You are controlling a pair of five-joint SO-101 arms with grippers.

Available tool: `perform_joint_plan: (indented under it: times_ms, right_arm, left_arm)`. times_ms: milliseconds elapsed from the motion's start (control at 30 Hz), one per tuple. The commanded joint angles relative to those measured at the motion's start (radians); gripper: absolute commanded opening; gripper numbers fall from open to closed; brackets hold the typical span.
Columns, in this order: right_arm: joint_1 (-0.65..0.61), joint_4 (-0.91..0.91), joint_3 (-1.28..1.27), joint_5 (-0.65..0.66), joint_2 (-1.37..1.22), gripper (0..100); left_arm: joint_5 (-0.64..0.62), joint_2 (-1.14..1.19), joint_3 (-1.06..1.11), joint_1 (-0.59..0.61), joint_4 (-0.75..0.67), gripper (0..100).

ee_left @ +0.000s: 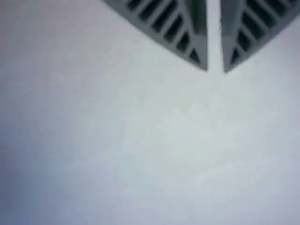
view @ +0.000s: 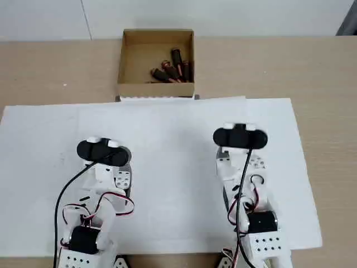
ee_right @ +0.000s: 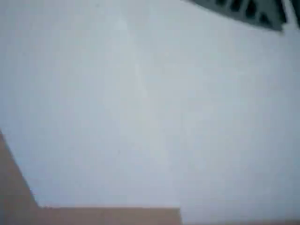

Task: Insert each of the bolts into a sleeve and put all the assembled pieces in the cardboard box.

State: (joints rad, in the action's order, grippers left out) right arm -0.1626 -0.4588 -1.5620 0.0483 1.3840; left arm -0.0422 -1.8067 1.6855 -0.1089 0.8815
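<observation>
Both arms folded low over the paper, the assembled pieces (view: 172, 70) in the cardboard box (view: 156, 89).
The left gripper (ee_left: 215, 69) hangs over the white paper sheet (view: 167, 167), its tips nearly together with a thin slit between, holding nothing. The right gripper (ee_right: 243, 9) is over the sheet's edge; whether it is apart or together cannot be told. The box stands mid-way along the surface's (view: 50, 67) far edge.
</observation>
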Motion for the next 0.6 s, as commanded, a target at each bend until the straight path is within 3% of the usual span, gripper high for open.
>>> perform_joint_plan:
  times_ms: [0,133,567]
  right_arm:
    - [-0.001,0.027,-0.064,-0.008,0.082,0.3]
    - [0.001,0.001,-0.132,-0.011,0.186,0.3]
    - [0.002,-0.338,-0.127,-0.072,0.344,0.6]
  left_arm:
    - [0.005,-0.011,-0.004,-0.006,0.006,1]
    - [0.005,-0.011,-0.004,-0.006,0.006,1]
    - [0.005,-0.011,-0.004,-0.006,0.006,1]
